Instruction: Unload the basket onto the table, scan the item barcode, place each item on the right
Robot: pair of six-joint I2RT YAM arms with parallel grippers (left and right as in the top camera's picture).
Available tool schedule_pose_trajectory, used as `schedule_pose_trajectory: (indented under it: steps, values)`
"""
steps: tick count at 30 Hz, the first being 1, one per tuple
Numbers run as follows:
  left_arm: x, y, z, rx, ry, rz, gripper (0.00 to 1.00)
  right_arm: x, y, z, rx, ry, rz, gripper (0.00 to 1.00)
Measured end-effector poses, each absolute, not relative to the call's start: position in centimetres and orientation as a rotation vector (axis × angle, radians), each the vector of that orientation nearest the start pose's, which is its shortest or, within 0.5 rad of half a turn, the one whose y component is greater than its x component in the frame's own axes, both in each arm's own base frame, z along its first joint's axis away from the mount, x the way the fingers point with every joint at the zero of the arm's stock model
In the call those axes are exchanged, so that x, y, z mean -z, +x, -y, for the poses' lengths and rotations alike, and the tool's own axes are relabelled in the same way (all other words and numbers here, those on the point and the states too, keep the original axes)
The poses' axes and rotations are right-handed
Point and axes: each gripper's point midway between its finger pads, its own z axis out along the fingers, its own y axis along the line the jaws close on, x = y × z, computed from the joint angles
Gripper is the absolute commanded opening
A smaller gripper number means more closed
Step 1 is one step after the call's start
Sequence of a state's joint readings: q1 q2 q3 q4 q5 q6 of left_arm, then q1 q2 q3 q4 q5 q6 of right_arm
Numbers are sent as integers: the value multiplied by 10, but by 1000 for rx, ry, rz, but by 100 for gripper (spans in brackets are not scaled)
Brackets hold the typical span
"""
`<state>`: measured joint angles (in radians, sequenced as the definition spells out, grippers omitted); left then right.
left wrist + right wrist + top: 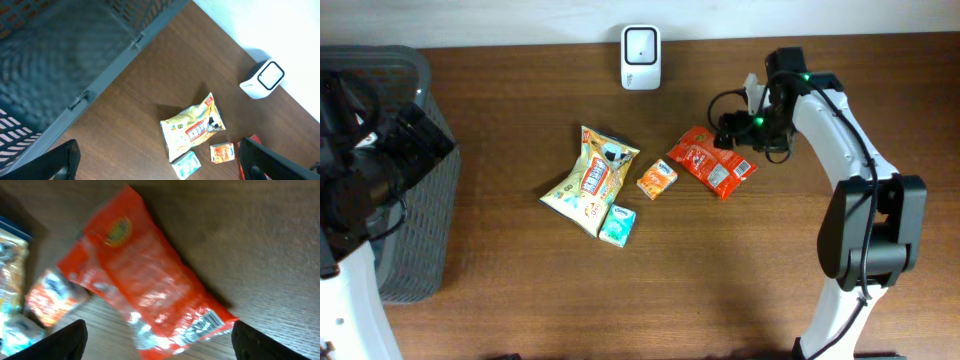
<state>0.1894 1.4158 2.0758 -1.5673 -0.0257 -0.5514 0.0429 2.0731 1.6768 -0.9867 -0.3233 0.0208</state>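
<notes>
Red snack packet [150, 295] looks light, crinkly, slippery; right gripper [157, 337] gapes empty over it. I'd pinch the upper-frame seam, not the barcode [207, 322].

Open table [520, 90] between scanner [641, 57], packets [592, 180]; basket [420, 220] blocks left.

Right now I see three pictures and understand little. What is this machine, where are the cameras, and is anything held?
It is a robot with two arms at a wooden table. One picture looks down from above; the other two come from cameras on the wrists, so the dark shapes in their bottom corners are the fingers. On the table lie a red snack packet, a yellow snack bag, a small orange packet and a teal packet. A white scanner stands at the far edge, a grey basket at the left. The left hand and right hand are open, holding nothing.
</notes>
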Motion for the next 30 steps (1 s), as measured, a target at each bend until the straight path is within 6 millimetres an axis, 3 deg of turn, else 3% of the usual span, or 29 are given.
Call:
schedule_pose_trajectory:
  steps: [1, 8, 9, 10, 12, 13, 15, 19, 24, 26, 30]
  values:
    - [-378, 281, -58, 122, -909, -2309, 99, -65, 436, -70, -488, -82, -2933, 100]
    - [-378, 281, -58, 122, -909, -2309, 99, -29, 436, -73, -546, -111, -2924, 100]
    - [-378, 281, -58, 122, -909, -2309, 99, -26, 436, -76, -570, -125, -2919, 95]
    - [-378, 281, -58, 122, -909, -2309, 99, -23, 436, -79, -596, -140, -2915, 89]
    - [-378, 281, -58, 122, -909, -2309, 99, -21, 436, -87, -655, -178, -2898, 51]
    - [-378, 281, -58, 122, -909, -2309, 99, -21, 435, -90, -679, -186, -2895, 40]
    - [-378, 281, -58, 122, -909, -2309, 99, -18, 433, -96, -717, -194, -2897, 4]
    - [-378, 281, -58, 122, -909, -2309, 99, -23, 430, -104, -797, -197, -2889, 4]
    - [-378, 281, -58, 122, -909, -2309, 99, -28, 423, -99, -774, -167, -2941, 4]
    - [-378, 281, -58, 122, -909, -2309, 99, -33, 424, -91, -690, -126, -2960, 4]
    - [-378, 281, -58, 124, -913, -2308, 99, -58, 425, -46, -281, 95, -2982, 4]
